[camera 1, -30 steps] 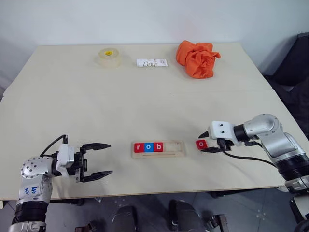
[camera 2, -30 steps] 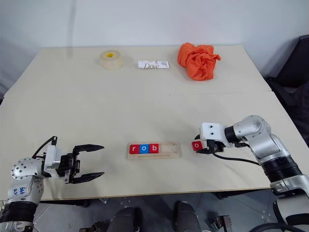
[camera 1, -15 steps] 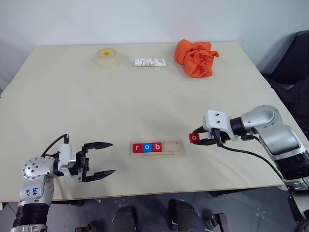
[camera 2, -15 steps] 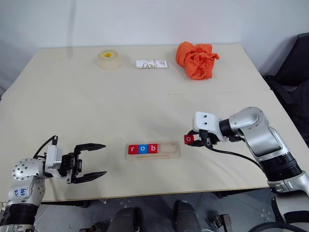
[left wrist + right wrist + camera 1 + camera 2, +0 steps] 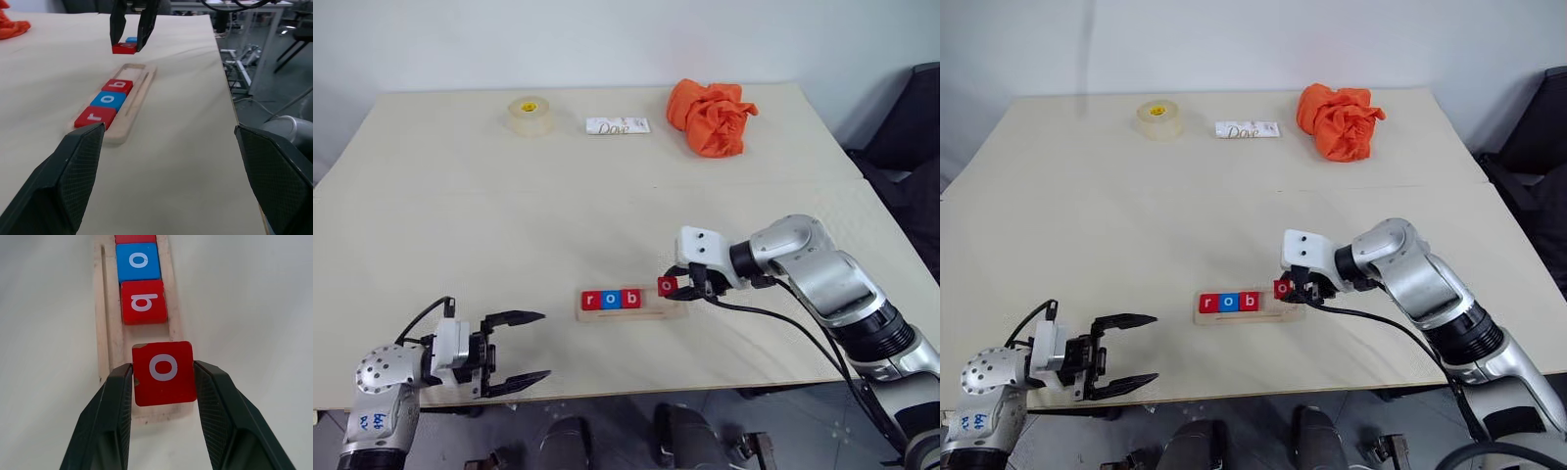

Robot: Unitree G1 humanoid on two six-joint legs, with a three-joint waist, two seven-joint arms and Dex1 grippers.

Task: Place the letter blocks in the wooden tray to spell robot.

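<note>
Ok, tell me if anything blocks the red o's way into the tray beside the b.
Nothing visible does. The right gripper holds the red o above the tray's empty end, and the groove next to the b is bare.

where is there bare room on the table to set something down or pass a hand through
The broad middle of the table is bare, between tape roll, Dove packet and orange cloth behind and the wooden tray in front. Crowded: the tray's right end, where the right end effector holds a red o block.
</note>
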